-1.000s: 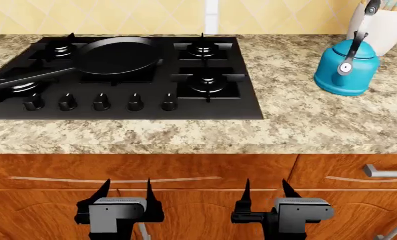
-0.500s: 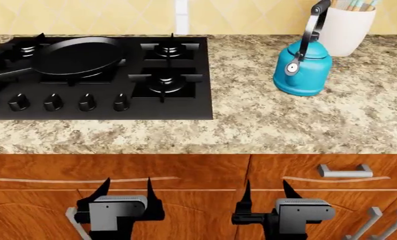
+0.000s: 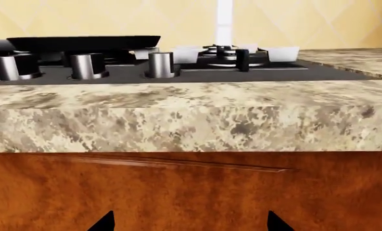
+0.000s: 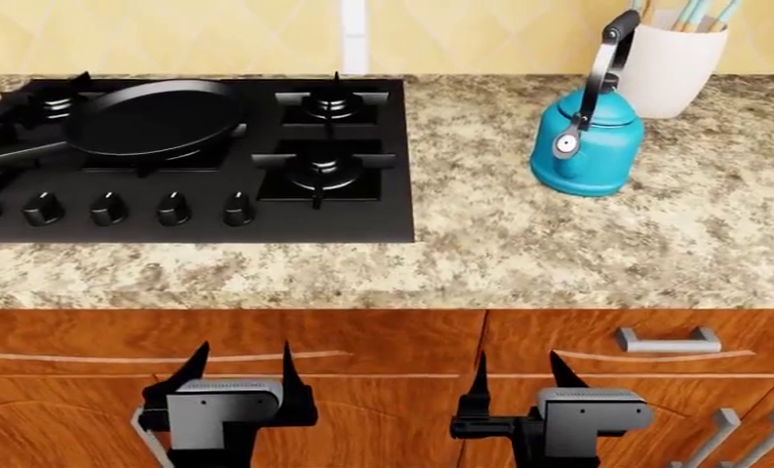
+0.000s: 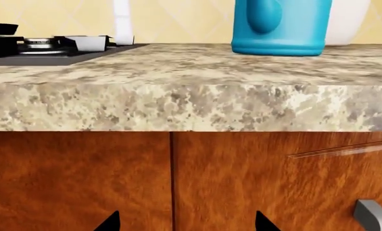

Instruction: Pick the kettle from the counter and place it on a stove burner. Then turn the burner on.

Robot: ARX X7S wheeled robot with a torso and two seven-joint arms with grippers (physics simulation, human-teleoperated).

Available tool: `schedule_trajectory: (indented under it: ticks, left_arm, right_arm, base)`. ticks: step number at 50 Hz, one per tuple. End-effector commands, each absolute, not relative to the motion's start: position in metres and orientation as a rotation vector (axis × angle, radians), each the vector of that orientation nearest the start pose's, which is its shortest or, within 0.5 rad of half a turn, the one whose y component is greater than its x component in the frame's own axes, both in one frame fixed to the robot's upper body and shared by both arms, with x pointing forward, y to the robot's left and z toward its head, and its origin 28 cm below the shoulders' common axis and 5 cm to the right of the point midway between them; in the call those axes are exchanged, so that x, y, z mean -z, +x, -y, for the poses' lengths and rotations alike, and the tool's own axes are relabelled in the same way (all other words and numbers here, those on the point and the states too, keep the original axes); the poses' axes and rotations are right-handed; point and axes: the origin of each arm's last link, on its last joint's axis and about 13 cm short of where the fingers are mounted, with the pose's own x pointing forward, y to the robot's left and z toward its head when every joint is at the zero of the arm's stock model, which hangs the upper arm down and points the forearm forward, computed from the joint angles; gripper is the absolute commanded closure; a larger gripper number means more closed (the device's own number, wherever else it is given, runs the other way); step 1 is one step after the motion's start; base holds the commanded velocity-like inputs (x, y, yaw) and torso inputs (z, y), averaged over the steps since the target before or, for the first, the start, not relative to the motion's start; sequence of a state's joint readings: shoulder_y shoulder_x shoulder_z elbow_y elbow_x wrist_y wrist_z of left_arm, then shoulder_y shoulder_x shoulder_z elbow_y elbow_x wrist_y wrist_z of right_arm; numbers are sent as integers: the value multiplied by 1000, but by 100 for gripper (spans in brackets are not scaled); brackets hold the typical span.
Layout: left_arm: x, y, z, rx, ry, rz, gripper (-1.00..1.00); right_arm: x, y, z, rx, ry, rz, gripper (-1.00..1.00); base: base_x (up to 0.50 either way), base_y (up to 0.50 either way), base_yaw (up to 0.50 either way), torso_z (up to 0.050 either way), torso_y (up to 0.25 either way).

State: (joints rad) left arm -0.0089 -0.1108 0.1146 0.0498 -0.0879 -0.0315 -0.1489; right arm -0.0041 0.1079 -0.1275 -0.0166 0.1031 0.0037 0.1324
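Right now my left gripper [image 4: 243,359] and my right gripper [image 4: 516,367] sit low in the frame, in front of the wooden cupboard doors [image 4: 361,390], both spread wide and holding nothing. Up at the upper right, the kettle [image 4: 586,141] stands on the counter [image 4: 518,244], just beside the white jar [image 4: 674,63]. At the upper left is the stove burner [image 4: 322,168], near the black pan [image 4: 153,117].

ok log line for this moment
kettle: on counter, untouched | left gripper: open, low | right gripper: open, low | burner: bare
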Motion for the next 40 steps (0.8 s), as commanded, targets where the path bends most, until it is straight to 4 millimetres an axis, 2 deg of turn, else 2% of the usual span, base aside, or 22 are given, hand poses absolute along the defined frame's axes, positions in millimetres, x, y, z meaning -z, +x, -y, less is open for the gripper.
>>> schedule_trajectory:
  ticks: [1,5,7,8,10,14,15,16,19,21,22,25,26,28,29,31,32,33,35,37,39,40]
  left_arm:
    - [-27,212,-208,-37,24,17,-100]
    - [-27,213,-208,-32,28,15,-100]
    - [-11,213,-207,-26,29,15,-100]
    - [-25,213,-208,-23,29,16,-100]
    - [-16,213,-207,-20,30,17,-100]
    - [-24,213,-208,-23,31,22,-100]
    - [-13,213,-208,-24,36,25,-100]
    - [-22,213,-208,-23,37,27,-100]
    - [-12,212,-207,-20,53,38,-100]
    - [-27,212,-207,-19,63,41,-100]
    - [-15,212,-207,-22,63,44,-100]
    - [-15,211,-207,-25,53,52,-100]
    - [-18,210,-207,-16,31,30,-100]
    - [-43,206,-208,-18,46,57,-100]
    - [-34,204,-208,-16,46,59,-100]
    - [-60,202,-209,-7,50,53,-100]
    - [-63,198,-209,18,106,70,-100]
    - [-69,197,-209,20,127,72,-100]
    - [-105,190,-212,39,123,76,-100]
    - [-120,187,-213,54,118,80,-100]
    - [-151,183,-218,49,134,83,-100]
    - [-159,183,-219,47,136,85,-100]
  right_arm:
    - [-14,208,96,7,5,-9,-100]
    - [-14,208,97,7,10,-10,-100]
    - [-13,210,97,7,11,-10,-100]
    - [-14,208,97,7,11,-10,-100]
    - [-14,208,96,6,11,-12,-100]
    - [-14,208,96,10,15,-15,-100]
    - [-14,209,97,13,21,-14,-100]
    - [-14,210,97,15,26,-13,-100]
    - [-14,209,97,18,15,-30,-100]
    - [-14,210,98,25,13,-32,-100]
    - [-16,210,98,29,17,-29,-100]
    - [-18,210,98,43,22,-23,-100]
    - [-24,209,99,54,37,-6,-100]
    - [-38,204,100,63,52,-2,-100]
    - [-44,202,99,56,62,5,-100]
    - [-63,196,98,37,62,22,-100]
    - [-82,190,98,25,75,21,-100]
    - [-90,188,98,17,75,9,-100]
    - [-130,178,102,-9,113,-5,-100]
    - [-145,175,105,-18,114,-6,-100]
    - [-179,173,115,-11,98,17,-100]
    - [-196,175,121,23,85,29,-100]
  base:
    - [0,0,0,41,127]
    - [0,0,0,41,125]
    - [0,0,0,42,125]
    - [0,0,0,42,125]
    - [0,0,0,43,123]
    - [0,0,0,43,121]
    - [0,0,0,43,121]
    - [0,0,0,43,121]
    - [0,0,0,43,121]
    - [0,0,0,43,120]
    - [0,0,0,43,121]
    - [0,0,0,43,119]
    - [0,0,0,43,119]
    - [0,0,0,0,0]
    - [0,0,0,0,0]
    - [0,0,0,0,0]
    - [0,0,0,0,0]
    - [0,0,0,0,0]
    - [0,0,0,0,0]
    - [0,0,0,0,0]
    - [0,0,0,0,0]
    - [0,0,0,0,0]
